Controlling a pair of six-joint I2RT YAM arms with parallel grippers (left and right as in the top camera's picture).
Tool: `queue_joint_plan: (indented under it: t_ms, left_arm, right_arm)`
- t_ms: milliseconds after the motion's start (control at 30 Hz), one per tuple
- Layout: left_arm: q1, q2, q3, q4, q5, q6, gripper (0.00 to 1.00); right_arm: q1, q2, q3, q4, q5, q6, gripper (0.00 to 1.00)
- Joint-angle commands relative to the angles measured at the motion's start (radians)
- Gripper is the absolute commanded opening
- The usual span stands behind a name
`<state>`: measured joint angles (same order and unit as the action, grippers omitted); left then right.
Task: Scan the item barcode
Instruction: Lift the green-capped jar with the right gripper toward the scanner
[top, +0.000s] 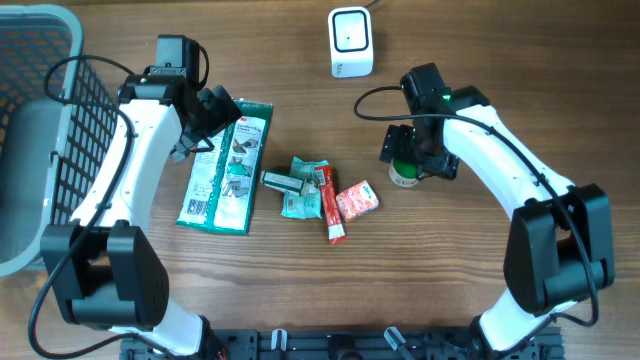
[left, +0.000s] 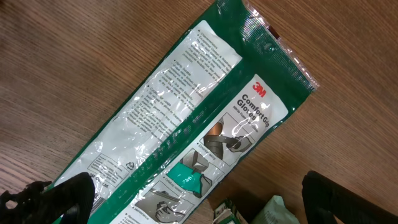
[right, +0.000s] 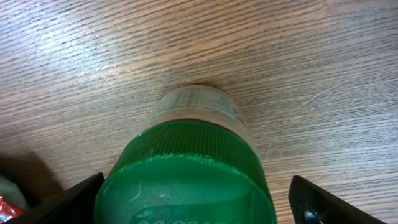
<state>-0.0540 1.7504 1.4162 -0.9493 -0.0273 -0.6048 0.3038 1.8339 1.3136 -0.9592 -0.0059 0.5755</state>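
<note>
Several packets (top: 318, 192), perhaps snacks, between glove pack (top: 228, 165) and jar (right: 186, 174)

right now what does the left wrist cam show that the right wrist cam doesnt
Left wrist only: a flat green and white plastic glove packet lying on the table, its 3M print readable. Right wrist only: a labelled jar with a ribbed green lid, standing between the open fingers of the right gripper. Both: the brown wood-grain table and dark fingertips in the lower corners.
</note>
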Motion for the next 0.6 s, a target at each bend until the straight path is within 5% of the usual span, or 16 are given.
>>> queue_joint_plan:
  t_ms: [0,567]
  left_arm:
    - [0.000,0.000,-0.005,-0.001,0.001,-0.010,1.00]
    - [0.000,0.000,-0.005,-0.001,0.001,-0.010,1.00]
  right_arm:
    - [-0.001,0.023,0.013,0.009,0.032,0.004,0.93]
    - [0.003,0.023,-0.114,0.136,0.028,0.034,0.85]
